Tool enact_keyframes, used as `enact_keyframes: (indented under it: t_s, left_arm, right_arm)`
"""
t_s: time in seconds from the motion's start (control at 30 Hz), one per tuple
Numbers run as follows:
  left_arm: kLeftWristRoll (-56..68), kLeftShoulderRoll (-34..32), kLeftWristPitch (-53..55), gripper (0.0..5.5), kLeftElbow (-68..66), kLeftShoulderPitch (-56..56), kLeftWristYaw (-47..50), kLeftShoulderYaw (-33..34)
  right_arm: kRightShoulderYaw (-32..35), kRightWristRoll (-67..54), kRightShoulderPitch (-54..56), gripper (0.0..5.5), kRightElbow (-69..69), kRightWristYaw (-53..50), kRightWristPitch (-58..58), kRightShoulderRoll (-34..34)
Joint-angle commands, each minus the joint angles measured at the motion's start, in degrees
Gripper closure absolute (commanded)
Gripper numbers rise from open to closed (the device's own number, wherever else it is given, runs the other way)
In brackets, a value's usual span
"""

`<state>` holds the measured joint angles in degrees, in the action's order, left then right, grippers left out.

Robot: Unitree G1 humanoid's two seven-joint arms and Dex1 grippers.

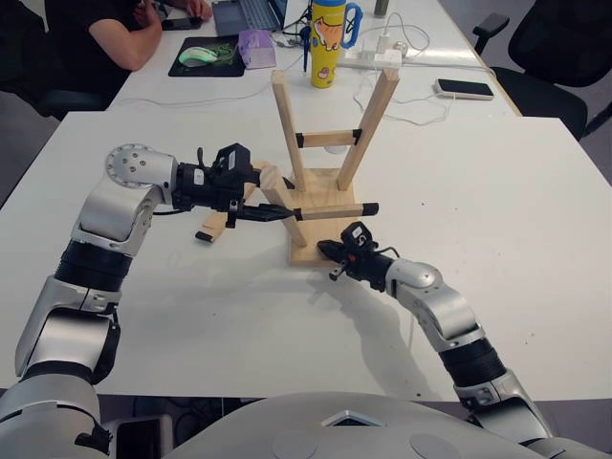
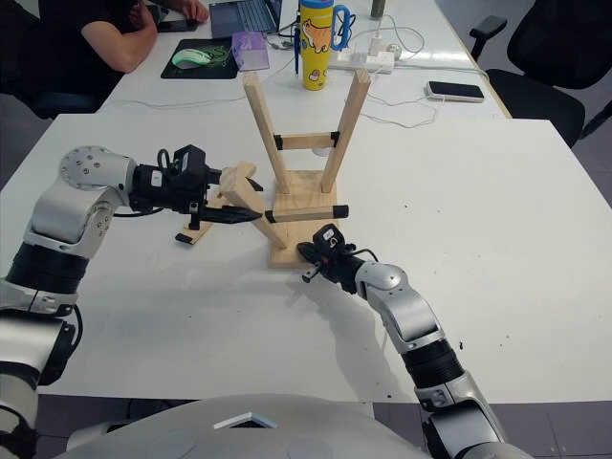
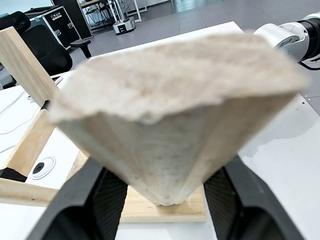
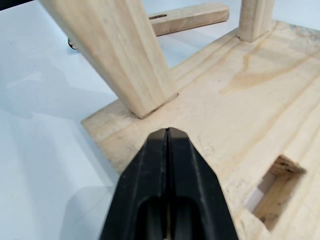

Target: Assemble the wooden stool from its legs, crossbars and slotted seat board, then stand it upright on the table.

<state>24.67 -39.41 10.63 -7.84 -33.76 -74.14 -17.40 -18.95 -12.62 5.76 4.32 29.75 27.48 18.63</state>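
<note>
**Item:** pale wooden slotted seat board (image 4: 240, 95), face-down on the white table (image 1: 497, 210). Two pale square legs (image 1: 287, 124) stand in it, joined by a short crossbar (image 1: 328, 139).

**Left gripper** (image 1: 260, 208): pinching a third pale leg (image 3: 170, 115), tilted, lower end at a corner slot.

**Right gripper** (image 4: 167, 137): fingers pressed together, tip over the board's near edge.

**Risks, as we judge them:**
- The tilted leg could jam in its slot.
- The board could skid, being merely pressed and not clamped.
- The seated legs could be levered loose.
- The open slot (image 4: 275, 182) is not yet filled.
</note>
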Motion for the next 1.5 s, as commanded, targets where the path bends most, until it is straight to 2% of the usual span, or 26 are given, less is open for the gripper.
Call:
enact_keyframes:
  t_s: [0.03,0.1,0.13,0.27,0.4,0.53,0.6,0.67,0.8,0.87,0.93,1.0,1.1,1.33,1.37,1.43,1.5]
  left_arm:
    - [-11.11,0.21,4.25,3.44,-6.41,10.45,0.11,-11.06]
    - [-8.84,1.72,4.09,3.44,-7.28,9.48,1.82,-8.19]
    - [-7.42,2.56,3.54,3.08,-7.37,9.23,2.9,-6.29]
    - [0.05,4.8,4.53,2.57,-2.12,10.07,5.74,2.77]
    - [10.96,-0.95,14.39,2.0,17.7,19.49,10.7,16.4]
    - [24.33,-8.22,26.36,1.96,25.42,21.49,14.74,33.13]
    - [33.19,-8.85,31.15,2.14,26.05,15.21,20.02,38.09]
    - [42.58,-6.3,33.24,2.35,26.35,5.44,28.41,39.35]
    - [47.1,2.23,29.8,2.99,25.72,-7.37,40.23,37.13]
    - [45.08,9.59,26.84,3.24,26.18,-10.98,44.37,32.93]
    - [43.12,13.69,25.73,3.42,26.63,-11.68,45.77,29.18]
    - [42.77,15.68,25.31,3.75,28.16,-11.88,46.88,27.59]
    - [43.38,17.81,23.5,4.21,29.83,-14.38,48.76,28.52]
    - [42.49,13.98,25.04,5.29,29.63,-11.85,47.66,30.26]
    - [40.53,12.35,26.8,5.43,29.85,-9.18,45.77,27.9]
    - [32.76,7.53,30.06,5.49,30.46,-1.14,40.99,18.17]
    - [13.76,0.12,26.33,5.49,29.48,7.26,36.89,-1.39]
  right_arm:
    - [-3.4,3.82,-3.78,5.5,-5.73,-0.4,4.43,1.1]
    - [-3.36,4.11,-3.57,5.5,-5.99,-0.45,4.37,0.97]
    - [-3.28,4.18,-3.5,5.5,-6.08,-0.47,4.36,0.88]
    - [-2.9,4.32,-3.59,5.5,-6.29,-0.92,3.98,0.64]
    - [-2.73,4.69,-3.24,5.5,-6.9,-0.98,3.15,0.92]
    - [-1.63,4.56,-4.68,5.5,-6.69,-2.02,2.4,1.17]
    - [-1.25,4.54,-5.44,5.5,-6.66,-2.57,2.16,1.01]
    - [-1.07,4.54,-5.88,5.5,-7.04,-2.89,1.94,0.59]
    - [-1.32,4.66,-5.67,5.5,-8.2,-3.05,1.43,-0.1]
    - [-1.65,4.95,-5.47,5.5,-8.88,-2.82,1.07,-0.21]
    - [-2.09,5.24,-5.29,5.5,-9.54,-2.57,0.71,-0.24]
    - [-2.43,5.39,-5.04,5.5,-10.03,-2.47,0.4,-0.29]
    - [-2.76,5.54,-4.84,5.5,-10.44,-2.39,0.05,-0.13]
    - [-3.06,5.58,-4.52,5.5,-10.64,-2.17,-0.02,-0.05]
    - [-3.0,5.51,-4.56,5.5,-10.5,-2.22,0.07,-0.06]
    - [-2.99,5.46,-4.49,5.5,-10.38,-2.24,0.21,-0.14]
    - [-3.1,5.54,-4.31,5.5,-10.44,-2.21,0.27,-0.36]
